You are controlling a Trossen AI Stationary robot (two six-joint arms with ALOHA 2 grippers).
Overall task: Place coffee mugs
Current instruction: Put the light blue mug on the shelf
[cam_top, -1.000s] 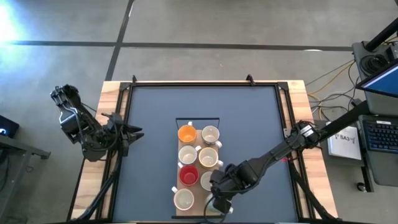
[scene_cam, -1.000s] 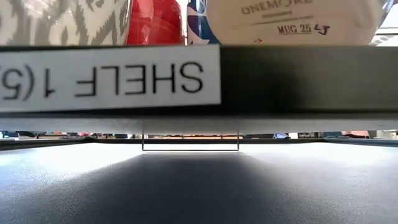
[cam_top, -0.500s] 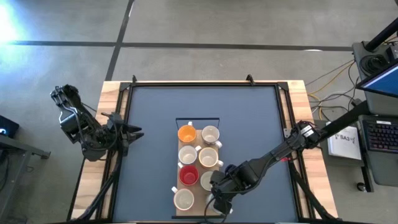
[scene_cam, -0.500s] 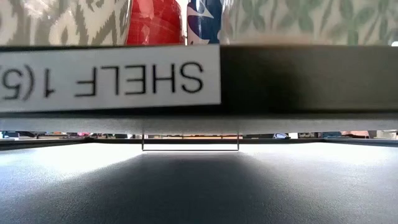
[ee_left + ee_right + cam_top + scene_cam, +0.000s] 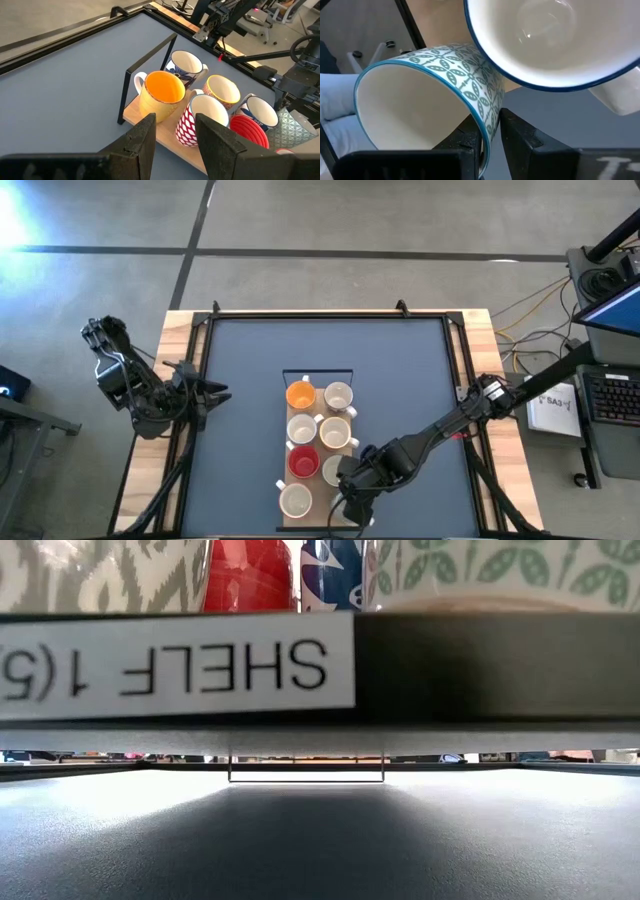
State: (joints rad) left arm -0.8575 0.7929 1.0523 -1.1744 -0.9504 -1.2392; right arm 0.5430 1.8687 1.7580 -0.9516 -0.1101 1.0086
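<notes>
The right gripper [image 5: 352,502] is low over the near end of a light wooden shelf board [image 5: 318,522] that lies in the middle of the dark grey table mat [image 5: 400,380]. Its two dark fingers [image 5: 520,137] are clamped on the wall of a white ceramic mug with a green leaf pattern and a blue rim [image 5: 427,95]; one finger is inside the mug and the other outside. In the right wrist view this mug is tilted, with its opening toward the camera, and it is touching a white mug with a dark blue rim [image 5: 550,45] just beside it.

The other coffee mugs stand on the board in two rows. At the far end, next to a thin black wire frame [image 5: 145,60], there is a round yellow mug with an orange inside [image 5: 159,95], and beside it a white mug with a blue pattern [image 5: 186,65]. In front of them stand a white mug with a red net pattern [image 5: 200,117], a cream mug with a yellow-orange pattern [image 5: 222,90], a red ribbed mug [image 5: 248,132] and a white mug with blue marks [image 5: 260,112].

In the low view the board's edge carries a white label reading "SHELF 1(5" [image 5: 175,665], seen upside down, and the bottoms of the mugs show above it.

The left gripper [image 5: 210,392] waits at the left edge of the table, well apart from the mugs, with its fingers [image 5: 145,142] apart and nothing between them
</notes>
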